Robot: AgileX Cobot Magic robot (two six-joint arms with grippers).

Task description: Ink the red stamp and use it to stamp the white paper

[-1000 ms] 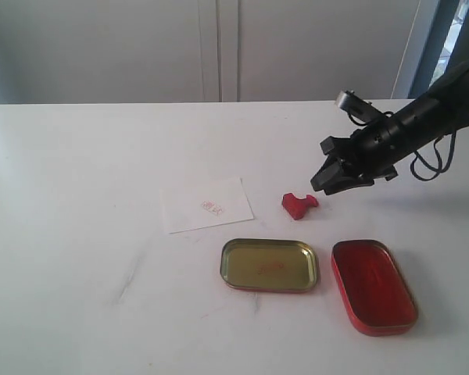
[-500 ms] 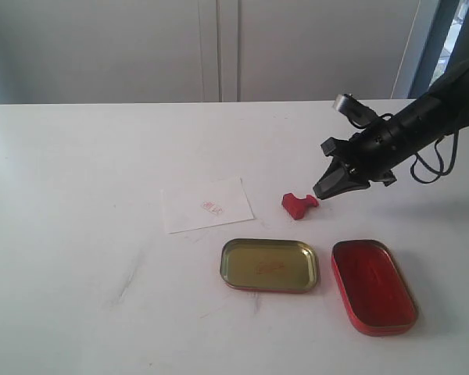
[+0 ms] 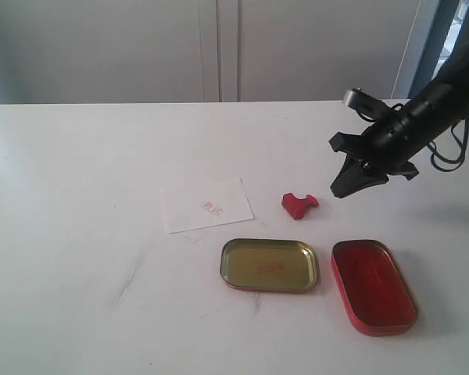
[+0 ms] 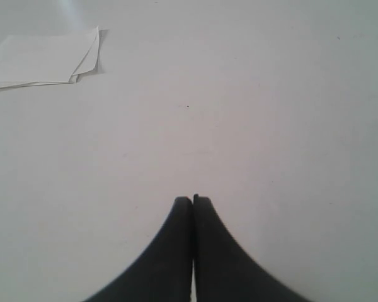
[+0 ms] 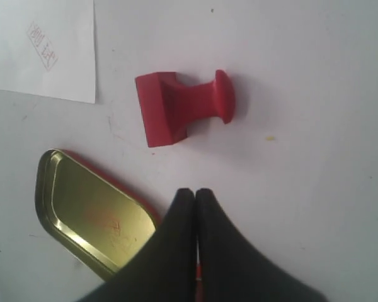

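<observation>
- Two grippers are in view and we read both as clenched and empty.
- Right gripper (image 3: 338,191): jaws pressed together, nothing between them, tip angled down toward the table (image 3: 78,195) and well clear of it.
- Red stamp (image 3: 298,205) lies tipped on its side on the table, not upright.
- In the exterior view its knob end points toward the right gripper and its square base points toward the white paper (image 3: 207,205).
- Stamp vs right gripper: near but apart, with a strip of bare table between the knob and the closed tip. No contact.
- The right wrist view agrees. The stamp sits just ahead of the shut fingertips (image 5: 209,200), with a gap we can see.
- The paper lies flat, beside the stamp on the side away from the gripper. It carries a small red imprint.
- Gold tin half (image 3: 270,266) sits open-side up in front of the stamp, with a faint red smear inside.
- Red tin half (image 3: 373,286) is just beside the gold one, on the right gripper's side.
- Left gripper (image 4: 193,200): jaws together over bare table, with a stack of white sheets (image 4: 44,60) well apart from it.
</observation>
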